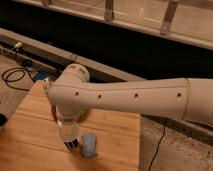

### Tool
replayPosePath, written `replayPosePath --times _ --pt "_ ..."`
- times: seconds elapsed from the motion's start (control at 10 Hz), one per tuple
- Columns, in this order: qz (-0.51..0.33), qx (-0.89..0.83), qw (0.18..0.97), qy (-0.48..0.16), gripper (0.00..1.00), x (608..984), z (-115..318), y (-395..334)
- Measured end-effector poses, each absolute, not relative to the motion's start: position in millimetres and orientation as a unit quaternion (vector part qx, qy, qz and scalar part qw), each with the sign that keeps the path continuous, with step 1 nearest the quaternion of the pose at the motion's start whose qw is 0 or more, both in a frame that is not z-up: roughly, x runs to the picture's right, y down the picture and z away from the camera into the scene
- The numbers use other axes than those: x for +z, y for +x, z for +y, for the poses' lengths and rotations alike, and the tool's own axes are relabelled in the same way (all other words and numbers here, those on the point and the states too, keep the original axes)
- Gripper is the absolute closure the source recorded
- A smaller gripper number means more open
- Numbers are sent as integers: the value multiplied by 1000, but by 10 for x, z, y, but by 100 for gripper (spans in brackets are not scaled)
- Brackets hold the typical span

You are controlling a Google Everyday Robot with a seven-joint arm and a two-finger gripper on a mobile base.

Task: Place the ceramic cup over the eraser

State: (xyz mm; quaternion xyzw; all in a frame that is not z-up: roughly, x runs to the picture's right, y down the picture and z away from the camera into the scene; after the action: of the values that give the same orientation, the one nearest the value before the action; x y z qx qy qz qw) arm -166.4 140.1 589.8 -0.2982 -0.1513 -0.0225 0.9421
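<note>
No readable text, labels, brands or numbers appear on the white robot arm, the wooden counter or the blue-grey pad. The end effector hangs low over the counter at about 7 o'clock, unmarked.

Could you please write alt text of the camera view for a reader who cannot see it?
A large white robot arm reaches from the right over a wooden table, its pincer pointing down near the table's front edge. A blue-grey rectangular pad lies just right of the pincer. Black cables lie on the floor at left.
</note>
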Motion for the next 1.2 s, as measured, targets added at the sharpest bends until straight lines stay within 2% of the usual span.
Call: replayPosePath --times 1.2 --pt "-165 -36 930 -327 100 6264 1637 -1851"
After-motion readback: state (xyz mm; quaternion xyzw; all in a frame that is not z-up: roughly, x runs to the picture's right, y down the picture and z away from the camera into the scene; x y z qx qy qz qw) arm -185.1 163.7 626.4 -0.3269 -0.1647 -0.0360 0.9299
